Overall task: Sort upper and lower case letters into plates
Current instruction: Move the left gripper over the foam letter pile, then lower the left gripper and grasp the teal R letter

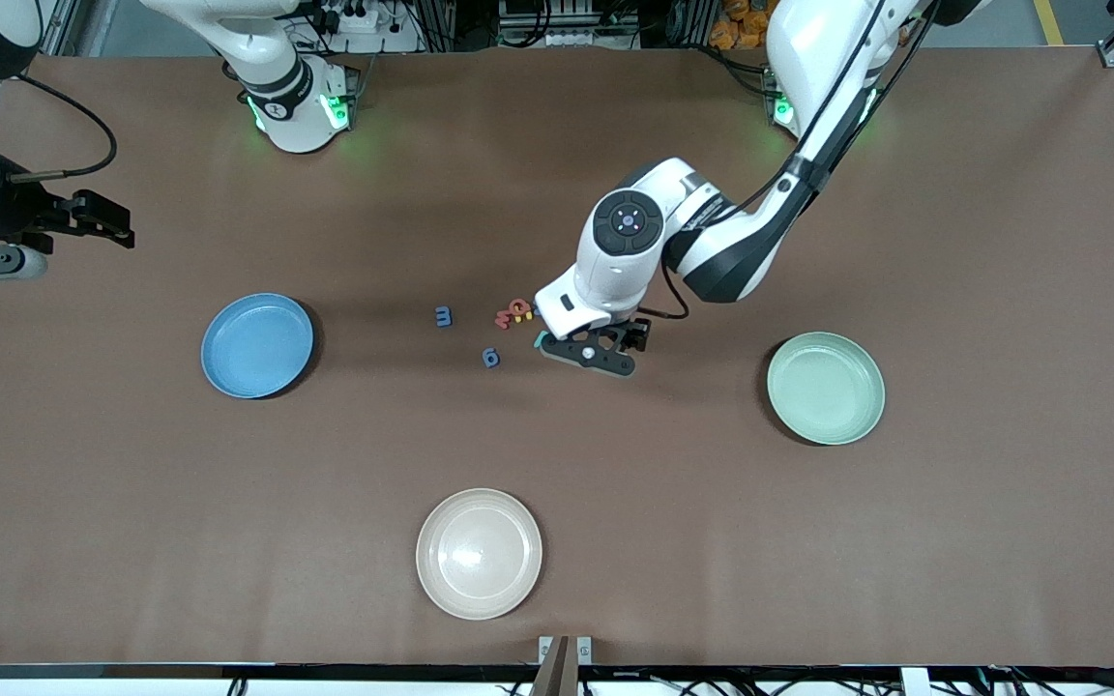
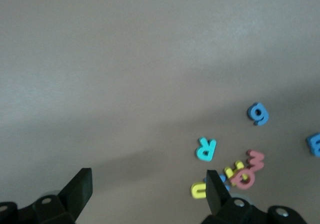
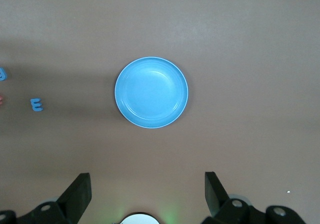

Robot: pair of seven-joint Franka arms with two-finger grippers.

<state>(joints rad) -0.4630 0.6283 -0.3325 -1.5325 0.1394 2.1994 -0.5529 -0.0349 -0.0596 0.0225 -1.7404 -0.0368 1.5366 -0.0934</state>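
Blue plate [image 1: 257, 346], mint plate [image 1: 826, 388], cream plate [image 1: 479, 553], brown table [image 1: 905, 541].

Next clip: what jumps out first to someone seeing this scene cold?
The left arm's open pincer hangs low over a cluster of tiny coloured toy letters mid-table. Three round shallow plates sit empty: a mid-blue plate toward the right arm's end, a pale mint green plate toward the left arm's end, a cream-beige plate nearest the front camera.

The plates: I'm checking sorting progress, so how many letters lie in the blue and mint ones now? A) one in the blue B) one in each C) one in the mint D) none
D: the blue plate and the mint plate both show bare insides, while the letters lie on the table between them.
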